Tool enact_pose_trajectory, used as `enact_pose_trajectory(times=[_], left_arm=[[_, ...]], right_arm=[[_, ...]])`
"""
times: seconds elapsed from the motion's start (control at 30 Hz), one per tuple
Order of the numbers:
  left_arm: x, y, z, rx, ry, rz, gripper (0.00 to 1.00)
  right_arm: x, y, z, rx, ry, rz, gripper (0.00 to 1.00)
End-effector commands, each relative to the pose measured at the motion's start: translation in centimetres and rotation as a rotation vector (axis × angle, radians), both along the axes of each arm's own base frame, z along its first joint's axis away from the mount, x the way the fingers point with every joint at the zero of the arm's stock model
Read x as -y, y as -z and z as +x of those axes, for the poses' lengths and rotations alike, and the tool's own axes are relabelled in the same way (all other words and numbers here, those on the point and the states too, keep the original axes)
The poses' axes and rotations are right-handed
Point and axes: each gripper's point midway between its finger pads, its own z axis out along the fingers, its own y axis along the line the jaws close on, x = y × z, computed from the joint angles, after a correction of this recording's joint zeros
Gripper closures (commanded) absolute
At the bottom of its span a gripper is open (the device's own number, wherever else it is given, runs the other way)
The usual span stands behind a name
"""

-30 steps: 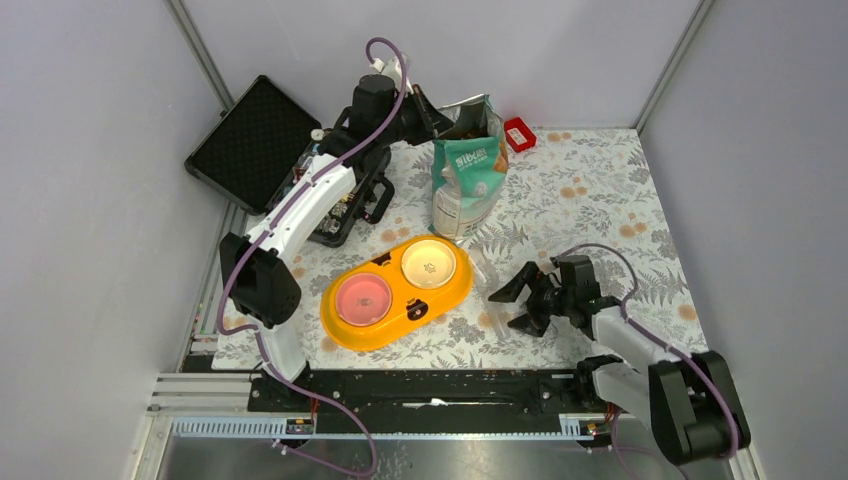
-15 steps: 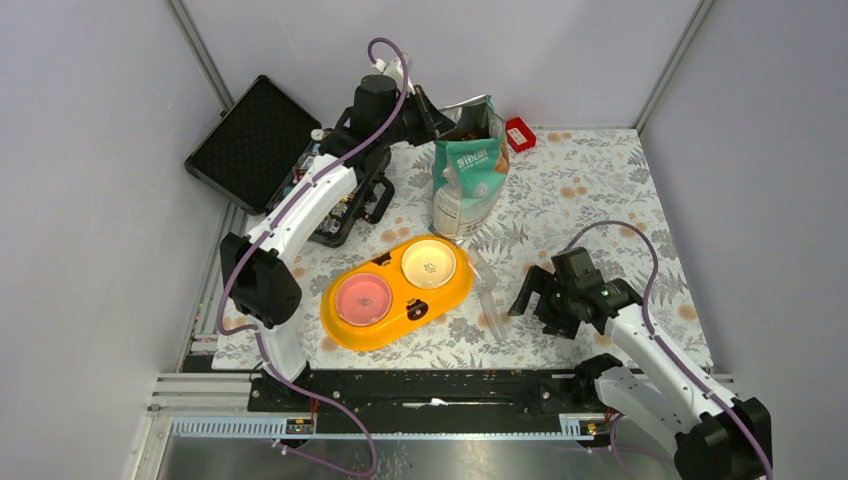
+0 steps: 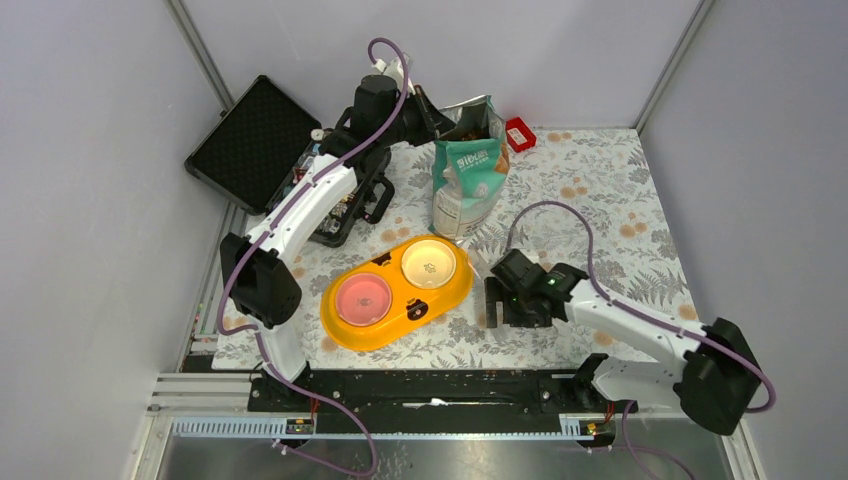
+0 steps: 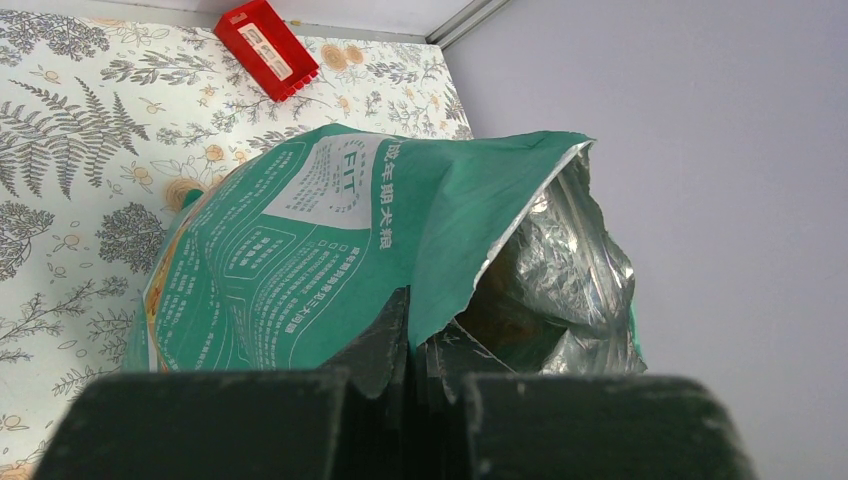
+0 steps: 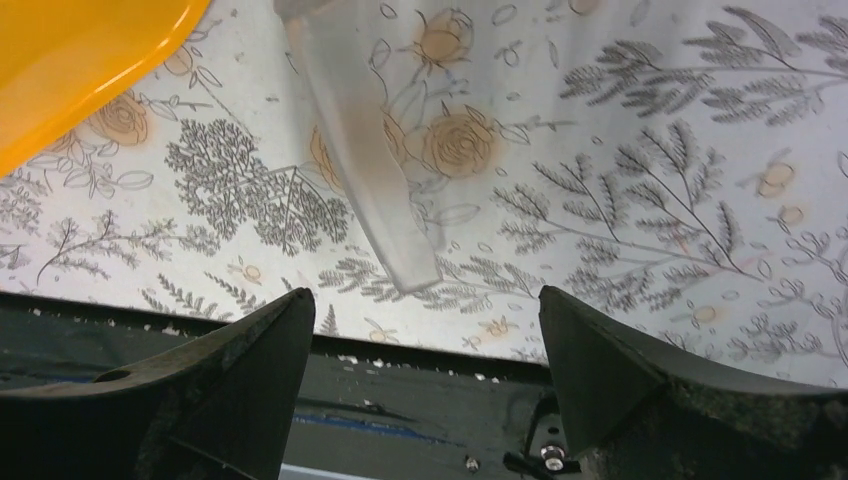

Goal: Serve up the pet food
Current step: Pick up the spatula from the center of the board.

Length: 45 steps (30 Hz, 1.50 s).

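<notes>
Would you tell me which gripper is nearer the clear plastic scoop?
Right gripper: open directly over the clear plastic scoop. Left gripper: far behind it, pinching the teal foil pouch.

My left fingers (image 4: 385, 345) are matt black plastic, faintly grainy. The pouch (image 4: 300, 240) pinched in them is smooth printed film, teal with a soft sheen. Its lining (image 4: 560, 260) is silver foil, crinkled and bright. The small red box (image 4: 268, 45) looks like moulded plastic, ribbed along one edge. My right fingers (image 5: 230, 380) are the same dull black, slightly rough. The scoop (image 5: 365, 170) is translucent plastic, cloudy and smooth. The feeder (image 5: 70, 60) is glossy orange-yellow plastic. The table cover (image 5: 650, 140) is a flat printed sheet with a mild shine. The case (image 3: 250, 140) shows a matt black, dimpled lining.
</notes>
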Motion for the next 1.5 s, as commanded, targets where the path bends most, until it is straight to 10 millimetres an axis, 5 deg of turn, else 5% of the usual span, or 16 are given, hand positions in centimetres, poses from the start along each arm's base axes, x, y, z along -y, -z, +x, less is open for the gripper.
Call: enact_pose_trajectory(times=[0.0,0.2,0.37,0.73,0.87,0.97,1.3,1.47], left_arm=[[-0.2,-7.0,-2.1,0.13,0.035,-0.084,1.0],[0.0,-6.7,-1.9,0.118,0.038,-0.084,1.0],[-0.2,-6.7,-1.9,0.124,0.034,-0.078,1.0],[-0.5,-6.6,-2.2,0.123,0.029,-0.066,1.0],[-0.7,-6.8,-2.3,0.128,0.025,-0.065,1.0],[-0.7,-6.9,-2.4,0.131,0.024,-0.065,1.0],[-0.6,-7.5,-2.6,0.134,0.029,-0.081,1.0],[-0.9,-7.7,-2.8,0.145,0.023,-0.073,1.0]], right_arm=[[-1.7,0.6,2.4,0.091,-0.071,-0.018,0.15],[-4.4,3.0,3.3,0.074,-0.178,0.009,0.25],[-4.7,5.1,3.5,0.044,-0.208,-0.018,0.46],[-7.0,5.9,1.7,0.006,-0.127,0.27,0.77],[-9.3,3.8,0.4,-0.029,-0.174,0.576,0.79],[-9.0,2.6,-0.3,-0.045,-0.197,0.7,0.79],[-8.9,1.4,-4.2,-0.286,-0.29,0.897,0.71],[-8.1,3.7,-3.7,-0.297,-0.205,0.796,0.35]])
